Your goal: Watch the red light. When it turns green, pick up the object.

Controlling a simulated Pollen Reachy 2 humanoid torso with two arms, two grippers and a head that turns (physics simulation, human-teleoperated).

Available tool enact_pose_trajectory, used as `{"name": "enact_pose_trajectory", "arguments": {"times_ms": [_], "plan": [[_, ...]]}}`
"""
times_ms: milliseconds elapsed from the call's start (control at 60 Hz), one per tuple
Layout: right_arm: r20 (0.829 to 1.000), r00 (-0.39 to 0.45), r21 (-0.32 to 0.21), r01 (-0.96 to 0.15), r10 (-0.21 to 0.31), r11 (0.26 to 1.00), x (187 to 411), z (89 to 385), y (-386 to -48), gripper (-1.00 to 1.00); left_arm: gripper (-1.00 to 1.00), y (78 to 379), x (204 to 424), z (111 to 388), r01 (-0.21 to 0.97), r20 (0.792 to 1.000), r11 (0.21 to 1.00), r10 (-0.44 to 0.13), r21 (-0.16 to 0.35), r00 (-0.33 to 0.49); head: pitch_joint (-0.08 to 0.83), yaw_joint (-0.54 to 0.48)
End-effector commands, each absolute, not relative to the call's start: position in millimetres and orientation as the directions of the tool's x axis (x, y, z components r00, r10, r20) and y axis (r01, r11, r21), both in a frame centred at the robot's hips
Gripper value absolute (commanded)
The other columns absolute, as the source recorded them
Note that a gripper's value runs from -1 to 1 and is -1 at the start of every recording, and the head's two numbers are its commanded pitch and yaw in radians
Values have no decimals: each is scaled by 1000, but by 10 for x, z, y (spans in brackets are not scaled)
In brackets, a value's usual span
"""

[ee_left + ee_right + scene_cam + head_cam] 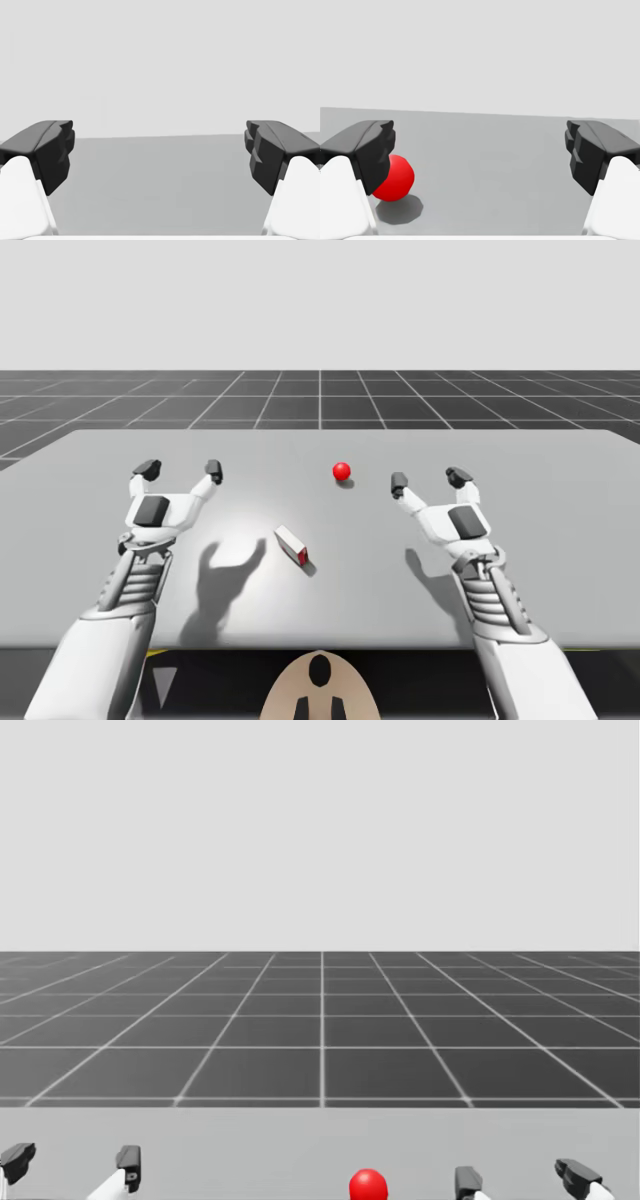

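The light is a red ball (342,472) resting on the grey table (320,450), a little right of centre; the head view shows the ball (368,1186) too. In the right wrist view the ball (395,177) lies ahead of my right gripper (480,160), partly behind one finger. A small white box with a red end (292,544) lies flat near the table's middle, between my two arms. My left gripper (180,472) hovers open to the box's far left. My right gripper (430,480) hovers open to the right of the ball. Nothing sits between the fingers of my left gripper (160,160).
The table's far edge (320,1108) runs across the head view, with a dark gridded floor (320,395) beyond it. Both arms cast shadows on the tabletop beside the box.
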State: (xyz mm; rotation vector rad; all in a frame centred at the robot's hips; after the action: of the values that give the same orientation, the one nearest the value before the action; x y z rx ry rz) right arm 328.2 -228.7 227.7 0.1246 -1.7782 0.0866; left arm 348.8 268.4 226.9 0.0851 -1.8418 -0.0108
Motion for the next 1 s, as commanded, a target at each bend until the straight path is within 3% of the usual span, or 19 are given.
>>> {"name": "enact_pose_trajectory", "arguments": {"times_ms": [17,183,450,617,1000], "plan": [[977,-163,121,-126,-141,985,3241,2233,-2266,-1000,-1000,2806,3520,2238,-90,971,996,-32,10,-239,-3,6],[977,-160,116,-143,-138,983,3237,2258,-2259,-1000,-1000,2805,3517,2239,-92,970,996,-35,13,-240,37,0],[979,-160,102,-128,-122,986,3243,2252,-2257,-1000,-1000,2804,3526,2228,-95,973,995,-38,17,-228,279,-40],[979,-157,108,-133,-128,985,3239,2261,-2262,-1000,-1000,2794,3538,2213,-91,975,996,-44,24,-218,385,-49],[979,-157,104,-144,-127,984,3229,2266,-2254,-1000,-1000,2794,3551,2200,-89,977,996,-50,32,-207,458,-86]]}}
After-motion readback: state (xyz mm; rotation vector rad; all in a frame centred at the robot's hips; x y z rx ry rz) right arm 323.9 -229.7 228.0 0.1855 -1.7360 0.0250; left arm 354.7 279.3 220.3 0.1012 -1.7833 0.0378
